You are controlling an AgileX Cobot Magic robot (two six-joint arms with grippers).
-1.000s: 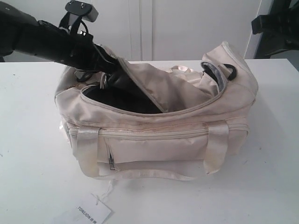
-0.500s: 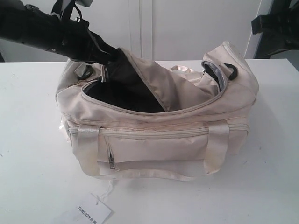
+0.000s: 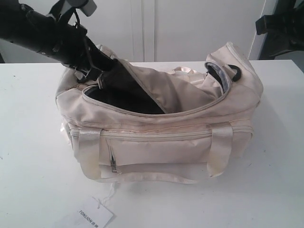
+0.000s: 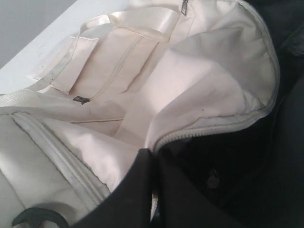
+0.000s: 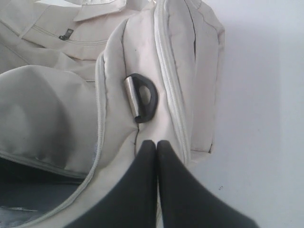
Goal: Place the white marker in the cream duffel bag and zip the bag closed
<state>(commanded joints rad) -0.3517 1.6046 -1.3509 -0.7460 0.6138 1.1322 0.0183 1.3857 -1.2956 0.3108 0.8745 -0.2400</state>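
Both pairs of jaws are pressed together: left gripper (image 4: 152,154) pinching cloth, right gripper (image 5: 156,143) holding nothing. Large soft cream fabric duffel bag (image 3: 161,148) sits on the white table (image 3: 33,180), gaping, dark lining showing. Its curved cream zipper flap (image 3: 178,89) is lifted at the far-left end by that pinch. Slim white marker shows nowhere; probably inside already, leaving only the zipping.

1 bag (image 3: 161,147). 2 strap handles (image 3: 89,151) on it. 2 black D-rings (image 5: 145,97), one at each end of the bag. 1 paper tag (image 3: 92,216). 1 table (image 3: 28,156). 2 robot arms (image 3: 47,33). 2 grippers: left gripper (image 4: 153,156), right gripper (image 5: 156,145).
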